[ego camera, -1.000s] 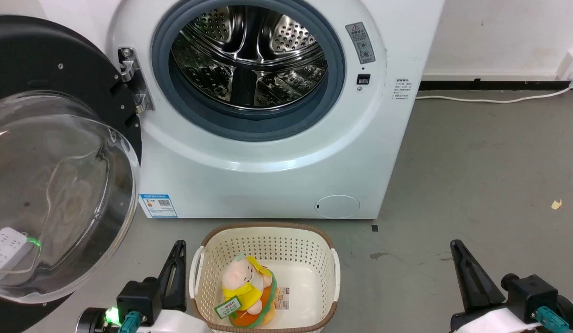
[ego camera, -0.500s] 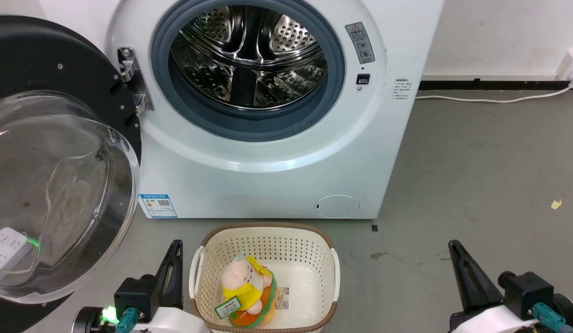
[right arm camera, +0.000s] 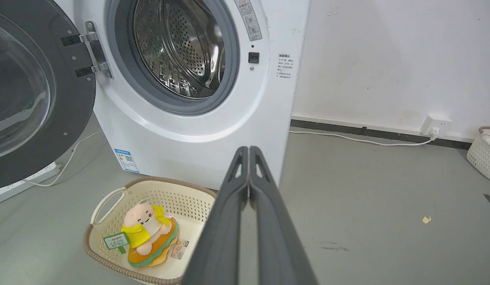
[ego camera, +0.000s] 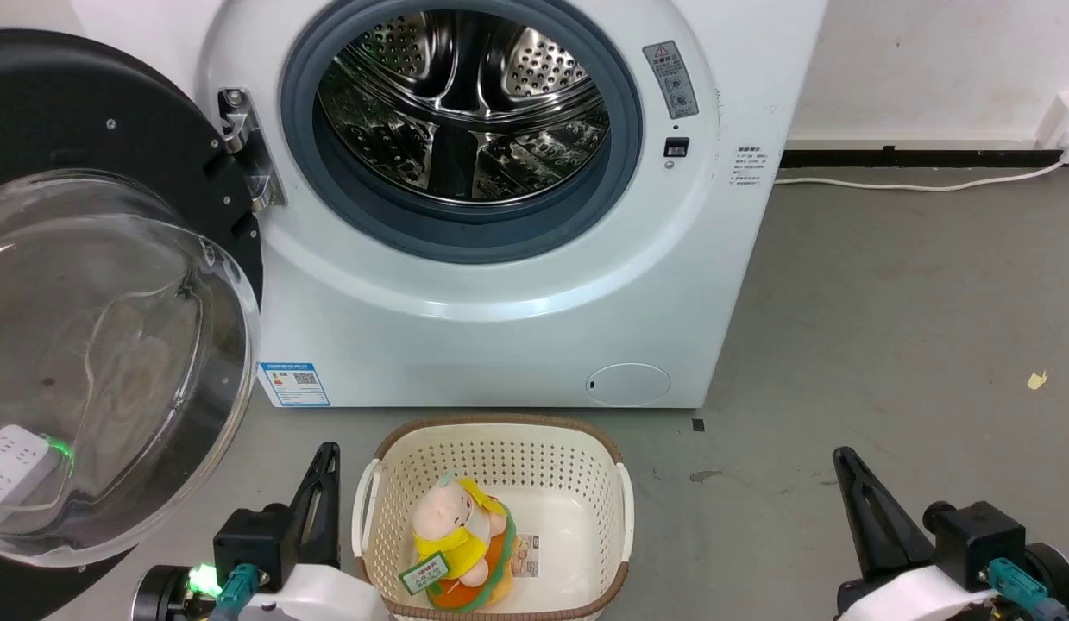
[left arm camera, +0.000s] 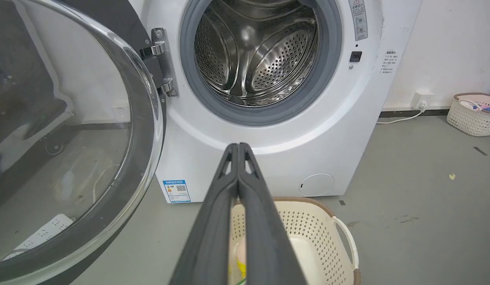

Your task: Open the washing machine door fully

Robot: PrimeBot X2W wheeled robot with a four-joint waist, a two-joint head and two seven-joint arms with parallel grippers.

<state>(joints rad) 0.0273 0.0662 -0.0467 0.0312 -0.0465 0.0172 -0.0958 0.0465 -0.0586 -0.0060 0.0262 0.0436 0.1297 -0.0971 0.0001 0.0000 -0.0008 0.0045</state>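
Left pincer (ego camera: 329,453) closed — washing machine door (ego camera: 111,328) wide open, glossy black.

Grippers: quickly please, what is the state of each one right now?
Left gripper: closed, holding nothing.
Right gripper: closed, holding nothing.

The head camera looked forward and steeply down at the washing machine (ego camera: 499,336) front, with the basket (ego camera: 499,424) close below. Both wrist cameras sat lower and faced the same machine more levelly, the left squarely, the right from its right side; all three shared the drum opening (ego camera: 461,112) and basket.
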